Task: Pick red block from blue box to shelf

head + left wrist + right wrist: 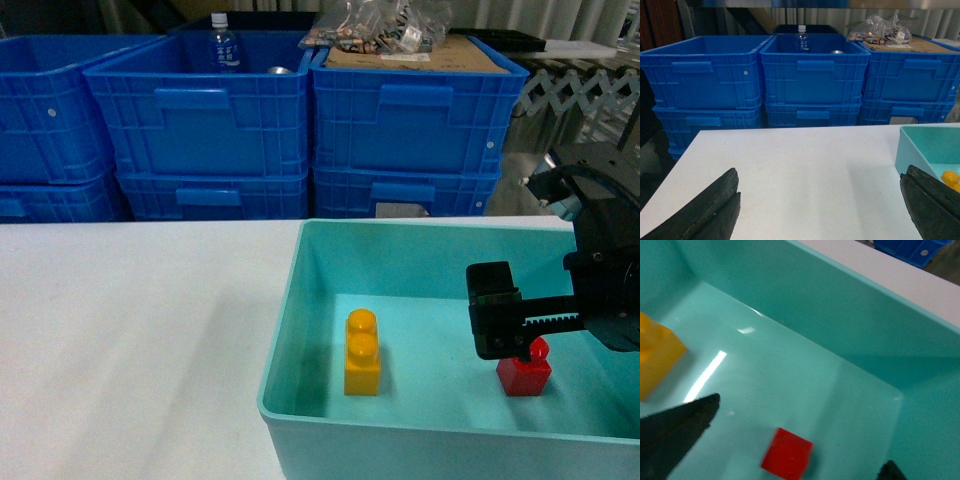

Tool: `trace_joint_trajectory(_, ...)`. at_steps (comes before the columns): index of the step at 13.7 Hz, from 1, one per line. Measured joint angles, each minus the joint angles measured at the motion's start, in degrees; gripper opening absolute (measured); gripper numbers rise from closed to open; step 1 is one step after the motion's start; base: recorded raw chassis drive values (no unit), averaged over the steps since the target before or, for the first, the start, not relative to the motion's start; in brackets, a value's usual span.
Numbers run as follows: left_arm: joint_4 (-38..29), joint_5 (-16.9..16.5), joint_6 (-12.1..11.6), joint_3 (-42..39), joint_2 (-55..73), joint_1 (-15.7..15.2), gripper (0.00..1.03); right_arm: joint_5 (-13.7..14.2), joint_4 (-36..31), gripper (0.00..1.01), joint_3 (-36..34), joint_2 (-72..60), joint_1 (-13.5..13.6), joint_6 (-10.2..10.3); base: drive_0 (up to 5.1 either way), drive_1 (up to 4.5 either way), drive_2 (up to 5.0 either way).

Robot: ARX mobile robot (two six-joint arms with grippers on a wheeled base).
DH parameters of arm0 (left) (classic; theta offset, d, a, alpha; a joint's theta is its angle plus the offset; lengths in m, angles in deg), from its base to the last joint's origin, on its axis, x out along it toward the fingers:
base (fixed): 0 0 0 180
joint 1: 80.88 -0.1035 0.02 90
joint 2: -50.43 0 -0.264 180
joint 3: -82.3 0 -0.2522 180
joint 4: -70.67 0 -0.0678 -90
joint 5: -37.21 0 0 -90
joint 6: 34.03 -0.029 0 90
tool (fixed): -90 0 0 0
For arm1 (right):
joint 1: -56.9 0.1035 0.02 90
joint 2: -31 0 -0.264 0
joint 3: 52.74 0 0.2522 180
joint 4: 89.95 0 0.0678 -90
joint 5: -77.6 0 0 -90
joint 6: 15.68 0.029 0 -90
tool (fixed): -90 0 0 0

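At nine o'clock in the head view, bare white surface (130,330); the left tool (820,210), seen only from its own wrist camera, hovers over it with jaws spread wide and nothing between them. Toward the centre, the blue box (300,330) holds a yellow brick (362,352), standing upright with two studs on top. At four o'clock, the red block (524,372) rests on the box floor, stud upward; cube-like, it shows no marked long axis, and from the right wrist camera its square outline sits skewed to the box walls. The right tool (510,325) is still moving above the block, jaws apart and one finger on each side of it in the wrist view, not yet gripping. Progress: approach still under way; grasp, lift and transfer all remain. At twelve o'clock, stacked dark blue crates (210,130).
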Motion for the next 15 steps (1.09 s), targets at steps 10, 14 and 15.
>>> trace_joint_trajectory(10,0.00,0.02,0.00,0.00,0.00,0.00,0.98,-4.04,-4.87,0.98,5.55,-14.36,-3.04,4.42,0.0,0.00,0.0)
trace_joint_trajectory(14,0.00,0.02,0.00,0.00,0.00,0.00,0.98,-3.91,-5.86,0.98,5.55,-15.37,-2.64,4.76,0.0,0.00,0.0)
trace_joint_trajectory(15,0.00,0.02,0.00,0.00,0.00,0.00,0.98,-3.89,-5.90,0.98,5.55,-15.43,-2.58,4.79,0.0,0.00,0.0)
